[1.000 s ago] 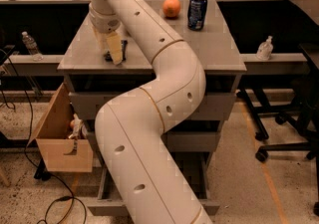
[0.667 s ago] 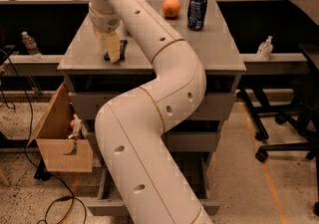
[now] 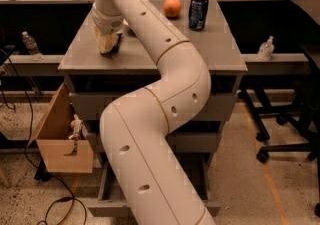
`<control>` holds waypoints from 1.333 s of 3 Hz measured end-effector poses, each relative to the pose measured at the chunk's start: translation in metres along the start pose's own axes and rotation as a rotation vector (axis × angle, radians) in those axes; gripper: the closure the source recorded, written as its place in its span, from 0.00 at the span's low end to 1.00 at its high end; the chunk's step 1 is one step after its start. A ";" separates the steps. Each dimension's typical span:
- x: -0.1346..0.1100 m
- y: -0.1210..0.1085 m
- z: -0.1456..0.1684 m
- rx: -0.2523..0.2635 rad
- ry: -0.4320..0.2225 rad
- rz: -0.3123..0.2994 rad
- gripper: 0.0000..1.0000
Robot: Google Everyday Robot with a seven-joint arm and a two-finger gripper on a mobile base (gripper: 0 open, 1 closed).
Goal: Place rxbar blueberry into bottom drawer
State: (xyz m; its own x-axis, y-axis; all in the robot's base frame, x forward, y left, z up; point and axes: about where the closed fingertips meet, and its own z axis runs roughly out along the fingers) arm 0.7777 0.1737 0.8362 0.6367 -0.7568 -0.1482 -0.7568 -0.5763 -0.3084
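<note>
My gripper points down at the front left of the grey cabinet top, touching or just above the surface. The rxbar blueberry shows only in part, a dark sliver held at the gripper's tip. The bottom drawer stands pulled open at the foot of the cabinet. My white arm crosses in front and hides most of the drawer's inside. The two upper grey drawers look shut.
An orange and a tall blue soda can stand at the back of the cabinet top. A tan cardboard box stands at the cabinet's left. A water bottle is at left, a white bottle and chair bases at right.
My gripper has shifted a little to the left and toward the back on the cabinet top. The rxbar blueberry has moved with it; nothing else has moved.
</note>
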 end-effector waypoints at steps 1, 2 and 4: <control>0.003 0.001 0.001 0.004 -0.011 0.010 1.00; 0.002 0.001 0.000 0.004 -0.011 0.011 1.00; 0.027 -0.005 -0.083 0.151 0.054 0.099 1.00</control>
State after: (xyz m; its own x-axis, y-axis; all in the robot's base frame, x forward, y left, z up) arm 0.7864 0.1306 0.9114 0.5479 -0.8256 -0.1352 -0.7821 -0.4481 -0.4332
